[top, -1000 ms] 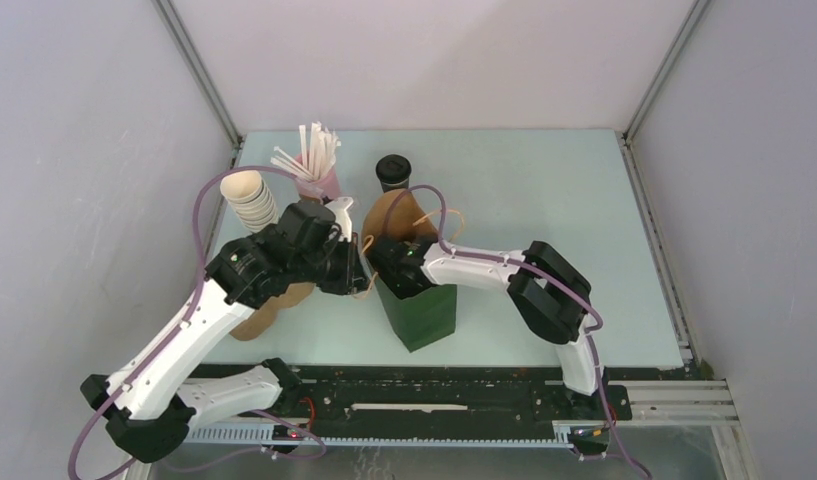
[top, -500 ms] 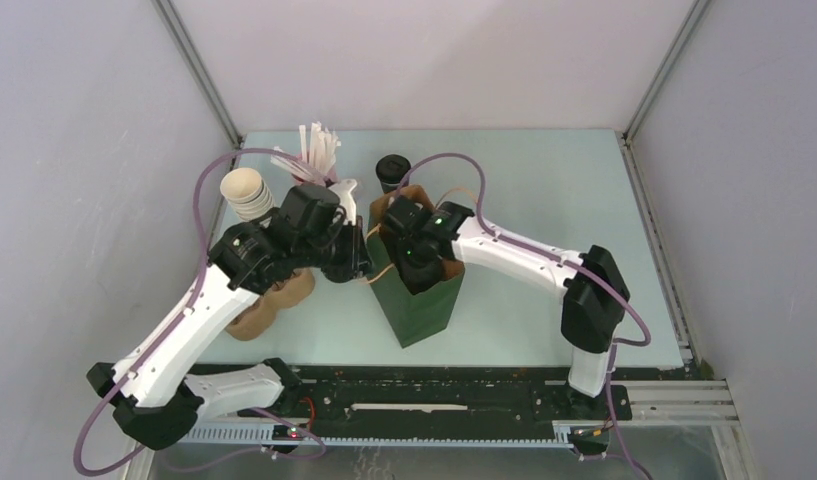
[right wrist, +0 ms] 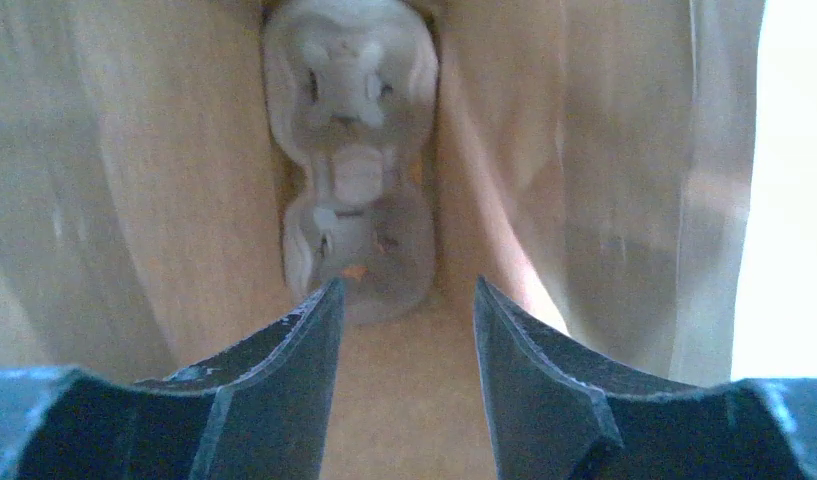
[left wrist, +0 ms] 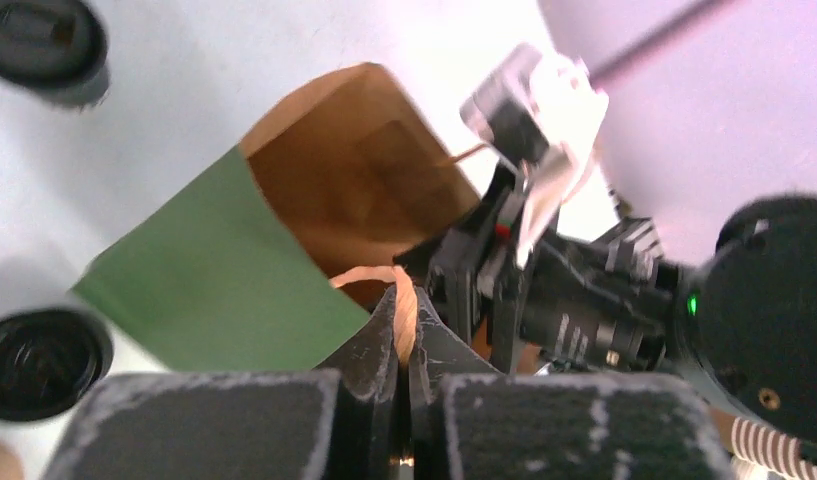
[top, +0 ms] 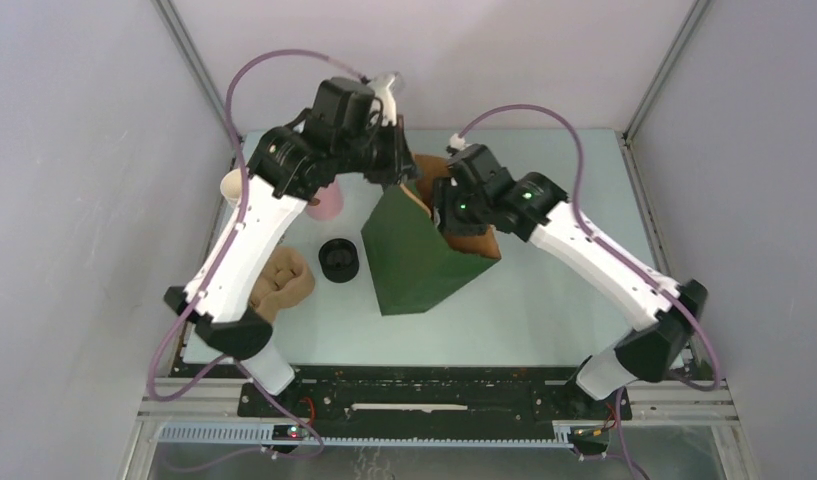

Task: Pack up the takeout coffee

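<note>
The green paper bag (top: 414, 262) hangs tilted above the table, its brown mouth facing the back. My left gripper (top: 396, 176) is shut on the bag's twisted paper handle (left wrist: 369, 273), which is pinched between its fingers (left wrist: 379, 330). My right gripper (top: 447, 210) is open and empty at the bag's mouth, and its view shows only brown paper and a pale moulded shape (right wrist: 349, 180). The takeout coffee is hidden under my left arm in the top view. A dark lidded cup (left wrist: 44, 45) at the top left of the left wrist view looks like it.
A squat stack of black lids (top: 338, 260) sits left of the bag and also shows in the left wrist view (left wrist: 34, 360). A brown pulp cup carrier (top: 282, 283) lies further left. A pink cup (top: 327, 203) and a stack of lidless cups (top: 230, 184) stand behind my left arm.
Both arms have risen and swung toward the back. The bag has been lifted by its handle and tilted. The lid stack is now uncovered, and the coffee cup has gone out of sight in the top view.
</note>
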You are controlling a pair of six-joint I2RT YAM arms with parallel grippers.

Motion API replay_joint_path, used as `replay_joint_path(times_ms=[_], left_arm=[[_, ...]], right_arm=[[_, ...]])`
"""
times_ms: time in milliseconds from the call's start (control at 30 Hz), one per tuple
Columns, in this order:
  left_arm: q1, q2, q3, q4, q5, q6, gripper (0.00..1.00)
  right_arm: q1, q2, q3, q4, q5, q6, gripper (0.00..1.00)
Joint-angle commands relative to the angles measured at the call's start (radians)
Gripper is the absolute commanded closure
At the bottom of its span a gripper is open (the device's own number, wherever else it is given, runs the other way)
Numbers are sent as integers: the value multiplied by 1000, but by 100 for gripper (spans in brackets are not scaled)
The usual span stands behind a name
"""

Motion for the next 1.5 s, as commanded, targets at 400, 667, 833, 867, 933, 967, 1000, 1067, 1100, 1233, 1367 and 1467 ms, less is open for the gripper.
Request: replay_joint_path(times_ms=[400,667,833,867,933,967,1000,1067,1100,1233,1367,1467], left_arm=[[-50,115,0,307,299,-180,100],[-55,-24,-249,251,201,-96,100],[-67,-94,-378,259,217,-75,100],[-67,-101,-387,258,212,-72,100],[-67,-110,-385,256,208,-71,100],[-69,-114,-376,257,216,-71,100],[-72,-111,-359,256,223,-72,100],[-76,-96,-301,239,236,-72,100],[-80,-89,-271,230,235,-69,100],[-101,-75,-211,222,236,-56,100],[-133,-72,-221,225,228,-38,100],[-145,-92,-279,261,232,-46,100]], right_arm=[[-183,-272,-96,92,-92,-206,32],[-237,-365,-55,57,-205,-177,27],[-192,-405,-88,84,-220,-144,27],[-180,-409,-90,83,-212,-142,27],[-160,-418,-96,79,-201,-130,27],[-157,-423,-98,76,-202,-124,28],[-155,-431,-102,76,-203,-117,28],[-159,-442,-89,60,-188,-107,27],[-161,-444,-72,39,-165,-102,27],[-183,-481,-71,-34,-98,-80,27],[-267,-559,-132,-65,-78,-23,21],[-308,-595,-195,-79,-87,0,17]])
